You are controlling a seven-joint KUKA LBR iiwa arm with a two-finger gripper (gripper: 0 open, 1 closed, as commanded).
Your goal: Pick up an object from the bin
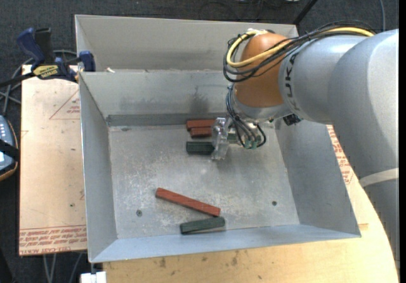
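Observation:
My gripper [219,142] hangs low near the back middle of the bin, its metal fingertips right at the right ends of two short blocks. The upper one is a red-brown block [199,126] by the back wall. Just below it lies a dark green block [198,147], touching or nearly touching the fingertips. Nothing shows between the fingers.
A long red-brown bar [188,202] lies slanted in the front part of the bin. A dark green bar [202,226] rests just below it near the front wall. The arm with its orange cover and cables reaches in from the right over the back right corner.

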